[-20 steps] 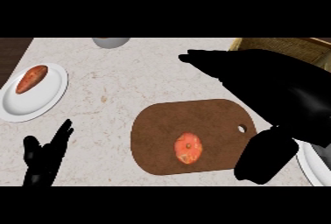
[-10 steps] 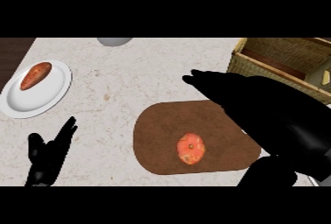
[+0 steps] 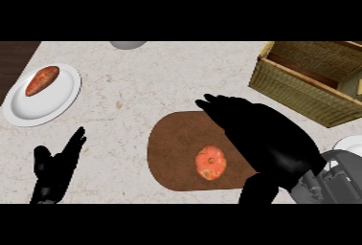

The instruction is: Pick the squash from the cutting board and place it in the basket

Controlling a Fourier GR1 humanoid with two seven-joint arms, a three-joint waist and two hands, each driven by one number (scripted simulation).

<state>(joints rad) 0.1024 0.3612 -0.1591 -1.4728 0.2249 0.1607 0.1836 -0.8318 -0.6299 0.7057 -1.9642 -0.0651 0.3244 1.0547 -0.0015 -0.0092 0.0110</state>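
An orange squash [image 3: 210, 162] lies on the brown cutting board [image 3: 173, 148] in the lower middle of the head view. My right hand [image 3: 265, 139] hovers open over the board's right half, fingers stretched toward the upper left and thumb [image 3: 256, 191] hanging below. The squash lies between fingers and thumb, with nothing curled round it. The woven basket [image 3: 300, 88] stands at the upper right, its top open. My left hand [image 3: 56, 167] rests open at the lower left, fingers up.
A white plate [image 3: 39, 107] with an orange sweet potato [image 3: 41, 80] sits at the upper left. A grey bowl [image 3: 128, 45] peeks in at the top edge. Part of another white plate [image 3: 348, 143] shows at the right edge.
My right hand has moved down and left over the board, closing in on the squash. The view has shifted, bringing more of the basket in. The left hand stays put.
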